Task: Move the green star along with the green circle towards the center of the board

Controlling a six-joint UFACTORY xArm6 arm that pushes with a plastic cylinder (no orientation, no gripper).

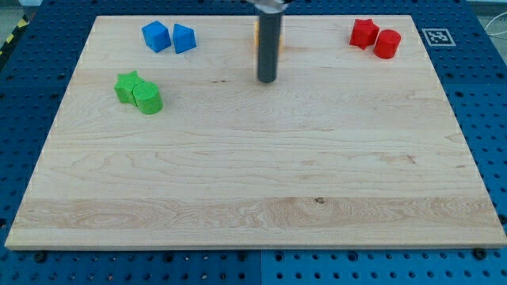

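The green star (pixel 127 85) lies at the view's left on the wooden board (pixel 253 182), touching the green circle (pixel 148 99) just to its lower right. My tip (pixel 266 81) rests on the board near the top centre, well to the right of both green blocks and apart from them.
Two blue blocks (pixel 157 36) (pixel 184 38) sit at the top left. A red star (pixel 364 32) and a red cylinder (pixel 386 43) sit at the top right. A yellow-orange block (pixel 257 36) is mostly hidden behind the rod. A blue pegboard surrounds the board.
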